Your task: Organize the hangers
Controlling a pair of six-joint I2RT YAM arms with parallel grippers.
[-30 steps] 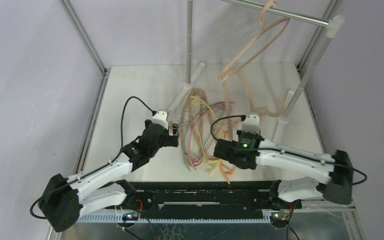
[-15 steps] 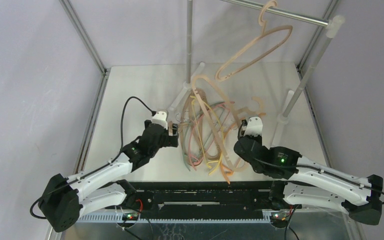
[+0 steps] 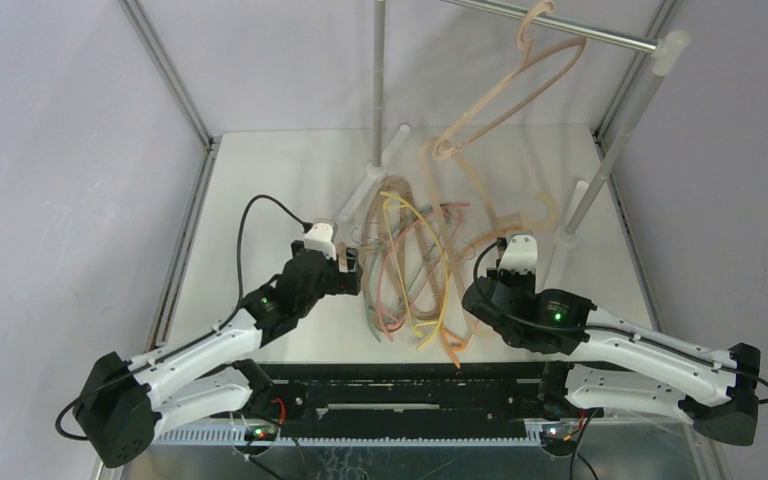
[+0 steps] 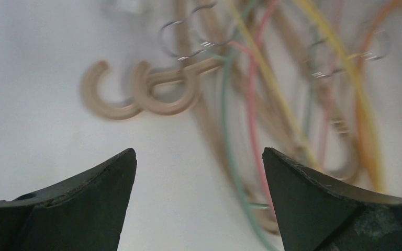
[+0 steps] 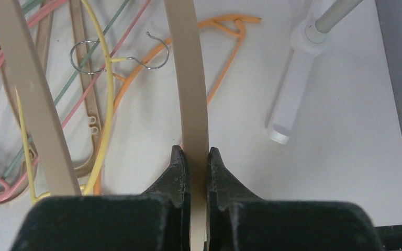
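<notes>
Beige thick plastic hanger (image 5: 188, 78) is clamped by its arm in the closed right hand (image 5: 194, 157). The left hand (image 4: 199, 157) gapes wide, empty, beside the tangle of thin coloured hangers (image 3: 410, 270) mid-frame on the white counter (image 3: 260, 190) — a second beige hanger (image 3: 550, 47) hangs upper right.

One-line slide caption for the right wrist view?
Right claw shut on a beige hanger, thin coloured hangers tangled on the table below.
</notes>
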